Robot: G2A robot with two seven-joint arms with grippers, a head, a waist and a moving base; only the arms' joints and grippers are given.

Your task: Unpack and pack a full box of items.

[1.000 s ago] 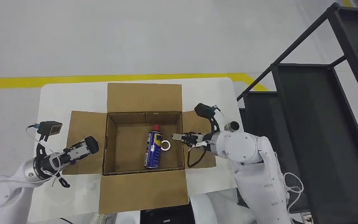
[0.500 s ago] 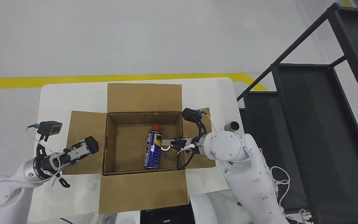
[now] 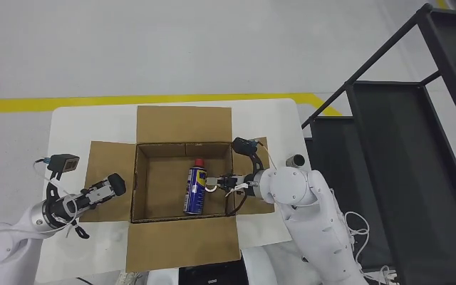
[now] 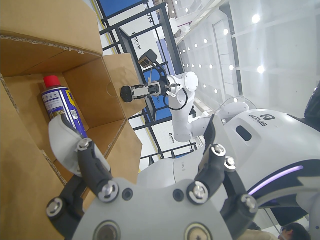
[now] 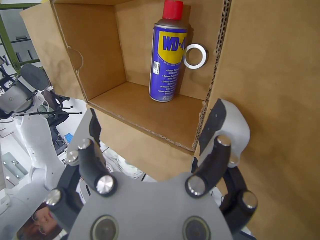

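An open cardboard box [image 3: 184, 125] stands in the middle of the white table. Inside it lies a blue and yellow spray can [image 3: 195, 187] with a red cap [image 5: 172, 9], and a metal ring [image 5: 195, 56] rests against the can's side. My right gripper [image 3: 219, 184] hangs open and empty at the box's right wall, short of the ring [image 3: 211, 187]; the right wrist view shows its fingertips [image 5: 220, 118] spread wide. My left gripper [image 3: 114, 186] sits open and empty over the box's left flap, outside the box, and its own view [image 4: 136, 136] looks across at the can [image 4: 62, 101].
All of the box's flaps are folded outward, the front one [image 3: 182, 242] towards me. A black metal rack [image 3: 385, 128] stands just right of the table [image 3: 85, 125]. A yellow floor line [image 3: 71, 104] runs behind the table.
My right gripper has moved left from beside the box to its right wall, closer to the ring, and has held still since. The left arm has not moved.
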